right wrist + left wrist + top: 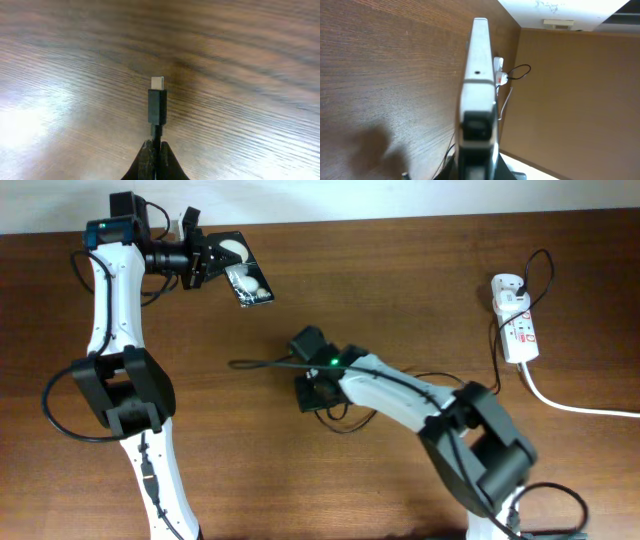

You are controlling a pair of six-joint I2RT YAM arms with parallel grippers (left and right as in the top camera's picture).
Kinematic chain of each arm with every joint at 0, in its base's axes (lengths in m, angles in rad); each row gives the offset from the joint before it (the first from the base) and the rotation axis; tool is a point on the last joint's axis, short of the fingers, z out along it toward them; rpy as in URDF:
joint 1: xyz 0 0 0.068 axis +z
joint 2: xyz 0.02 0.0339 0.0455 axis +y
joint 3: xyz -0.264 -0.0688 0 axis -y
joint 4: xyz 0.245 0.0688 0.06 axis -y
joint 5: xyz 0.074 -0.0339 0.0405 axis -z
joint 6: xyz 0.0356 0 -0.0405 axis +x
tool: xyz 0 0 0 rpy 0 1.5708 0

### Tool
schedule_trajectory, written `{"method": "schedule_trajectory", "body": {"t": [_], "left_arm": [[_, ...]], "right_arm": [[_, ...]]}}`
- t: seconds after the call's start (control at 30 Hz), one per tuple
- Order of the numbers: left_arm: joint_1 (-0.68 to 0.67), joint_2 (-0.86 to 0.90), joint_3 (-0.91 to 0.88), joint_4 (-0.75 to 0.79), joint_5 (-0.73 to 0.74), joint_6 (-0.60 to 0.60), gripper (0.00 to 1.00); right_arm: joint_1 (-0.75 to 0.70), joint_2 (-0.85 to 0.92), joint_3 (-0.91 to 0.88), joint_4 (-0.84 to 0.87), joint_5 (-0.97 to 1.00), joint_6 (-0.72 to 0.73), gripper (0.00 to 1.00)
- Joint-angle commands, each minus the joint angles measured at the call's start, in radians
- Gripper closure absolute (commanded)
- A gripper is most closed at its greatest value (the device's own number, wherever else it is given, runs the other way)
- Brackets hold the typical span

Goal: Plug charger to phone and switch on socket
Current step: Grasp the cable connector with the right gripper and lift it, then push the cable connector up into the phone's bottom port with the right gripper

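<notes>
Jaws on the left are clamped on the phone (248, 272), held at upper left; the charger (156, 105) is pinched near its tip by the right jaws, mid-frame. Plugging is judged in hand: tip must be aligned with port.

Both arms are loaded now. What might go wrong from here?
The right gripper pinches the charger on its cable behind the connector, so the tip may bend away on contact. The left gripper holds the phone by one long side; it might pivot when pushed.
</notes>
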Motion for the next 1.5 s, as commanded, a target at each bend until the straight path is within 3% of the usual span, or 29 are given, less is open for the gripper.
{"method": "schedule_trajectory", "body": {"t": [0.0, 0.3, 0.63, 0.73, 0.83, 0.93, 1.17, 1.47], "left_arm": [[0.003, -0.001, 0.02, -0.001, 0.031, 0.031, 1.0], [0.002, -0.001, 0.02, -0.001, 0.043, 0.031, 1.0], [-0.046, -0.001, 0.02, 0.001, 0.215, 0.106, 1.0], [-0.077, -0.001, 0.02, 0.014, 0.324, 0.143, 1.0], [-0.111, -0.001, 0.02, 0.014, 0.445, 0.185, 1.0], [-0.146, -0.001, 0.02, 0.014, 0.449, 0.187, 1.0], [-0.231, -0.001, 0.02, 0.014, 0.449, 0.187, 1.0], [-0.261, -0.001, 0.02, 0.014, 0.446, 0.188, 1.0]], "right_arm": [[-0.039, -0.164, -0.002, 0.003, -0.119, -0.043, 0.96], [-0.043, -0.432, -0.027, -0.016, -0.122, -0.047, 0.96], [-0.089, -0.687, -0.151, -0.01, -0.147, -0.013, 0.96], [-0.089, -0.768, -0.232, 0.076, -0.189, 0.041, 0.96], [-0.089, -0.844, -0.385, 0.277, -0.248, 0.15, 0.96], [-0.089, -0.859, -0.48, 0.401, -0.253, 0.206, 0.96], [-0.09, -0.815, -0.493, 0.464, -0.217, 0.303, 0.96], [-0.131, -0.807, -0.493, 0.464, -0.117, 0.255, 0.96]]}}
